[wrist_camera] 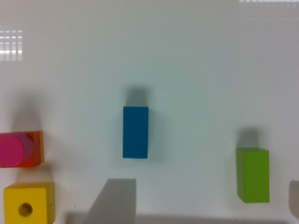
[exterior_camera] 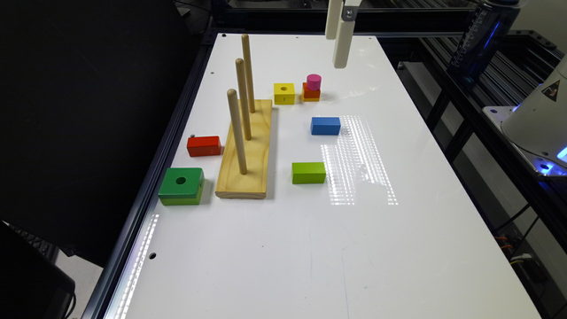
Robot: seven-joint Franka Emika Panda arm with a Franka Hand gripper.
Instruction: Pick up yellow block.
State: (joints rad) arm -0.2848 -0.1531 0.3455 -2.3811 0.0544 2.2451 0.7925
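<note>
The yellow block (exterior_camera: pixel 284 93) is a small cube with a round hole in its top. It rests on the white table beside the far end of the wooden peg board, and the wrist view catches it at the frame's edge (wrist_camera: pixel 29 203). My gripper (exterior_camera: pixel 337 53) hangs well above the table, beyond the block and to the exterior view's right of it. In the wrist view its pale fingers (wrist_camera: pixel 117 200) stand far apart with nothing between them: open.
A pink cylinder on an orange stack (exterior_camera: pixel 312 88) sits close by the yellow block. A blue block (exterior_camera: pixel 325 126), a light green block (exterior_camera: pixel 308 172), a red block (exterior_camera: pixel 203 145) and a green holed block (exterior_camera: pixel 181 186) lie around the three-peg board (exterior_camera: pixel 248 150).
</note>
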